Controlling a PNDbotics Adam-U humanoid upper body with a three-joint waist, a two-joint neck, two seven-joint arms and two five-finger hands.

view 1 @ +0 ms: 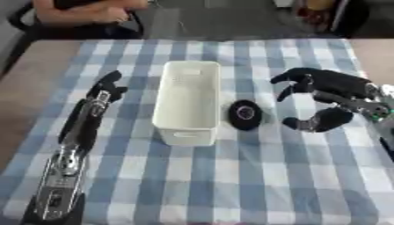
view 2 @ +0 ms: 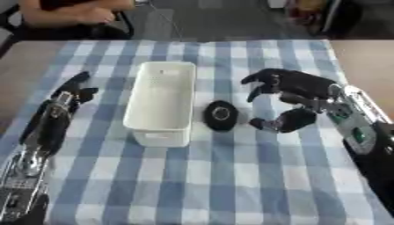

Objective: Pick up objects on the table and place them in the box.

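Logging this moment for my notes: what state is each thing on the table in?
White plastic box: upright, open-topped, empty.
Black round disc-shaped object: on the checked cloth, right of the box, not held.
Right hand: open beside the disc, apart.
Left hand: open, held above the cloth.

**No legible text**

No word, number, brand or sign can be read in either view. The white box (view 1: 187,103) shows faint moulded marks on its inner wall at the far end, too blurred to make out as letters. The round black object (view 1: 245,114) just right of the box has a paler ring at its middle, but nothing readable shows on it. The checked cloth (view 1: 231,176) under the box is a plain pattern.
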